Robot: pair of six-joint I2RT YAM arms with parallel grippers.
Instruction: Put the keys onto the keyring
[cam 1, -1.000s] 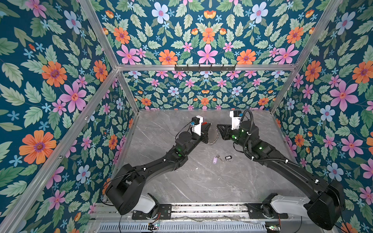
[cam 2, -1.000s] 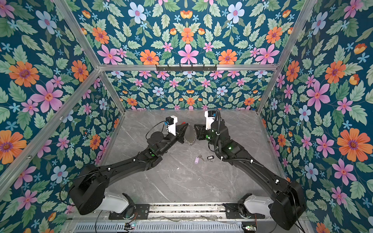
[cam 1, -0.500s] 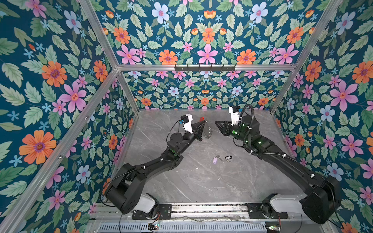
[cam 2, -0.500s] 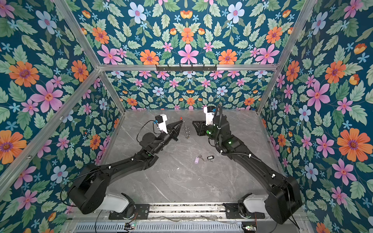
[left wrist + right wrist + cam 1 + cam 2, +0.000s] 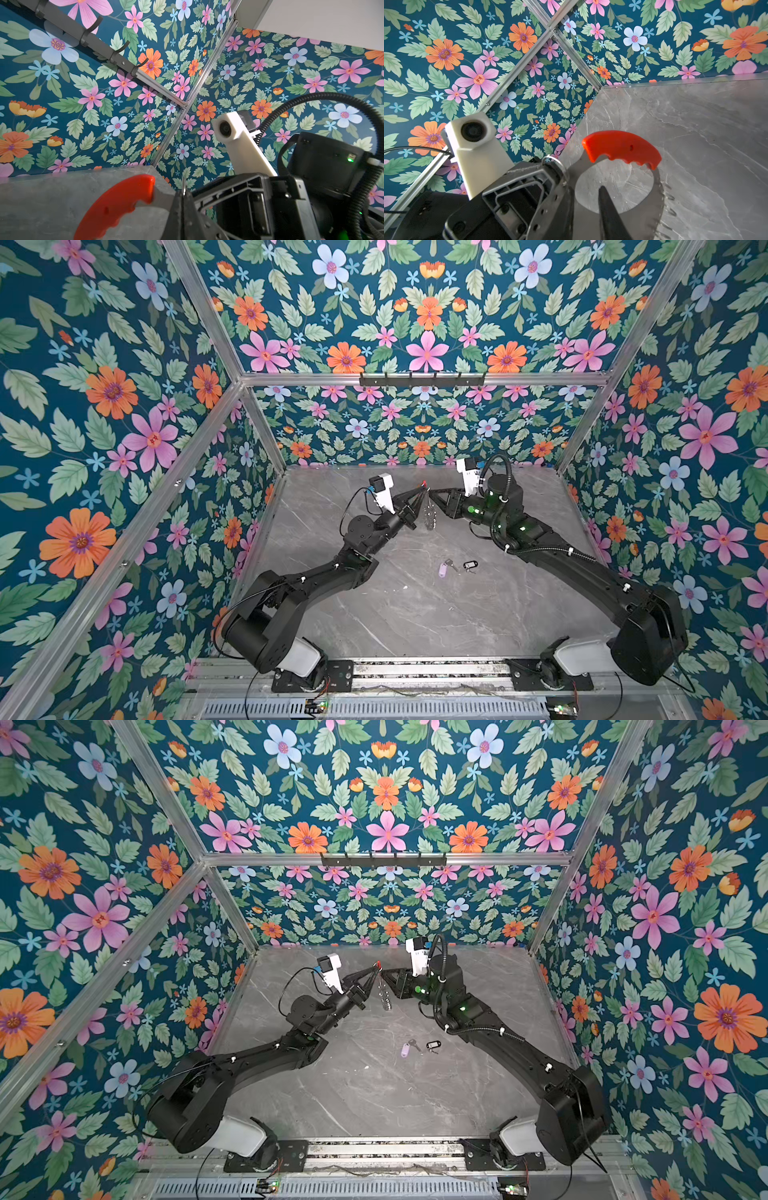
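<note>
The keyring [image 5: 429, 514] hangs in the air at the back middle in both top views, its small silver rings [image 5: 386, 997] dangling. My left gripper [image 5: 421, 492] is shut on its thin metal loop beside the red handle [image 5: 118, 203]. My right gripper [image 5: 433, 494] meets it tip to tip, jaws slightly apart. In the right wrist view one fingertip [image 5: 601, 189] pokes inside the loop under the red handle [image 5: 620, 148]. The keys lie on the table between the arms, untouched: the lilac-tagged one [image 5: 444, 570] and the black-tagged one [image 5: 469, 565].
The grey marble table [image 5: 415, 614] is boxed in by floral walls on three sides. A black hook rail [image 5: 422, 379] runs along the back wall well above the grippers. Both arm bases sit at the front edge.
Both grippers' tips have come together, and the keyring still hangs from the left one. The keys have not moved.
</note>
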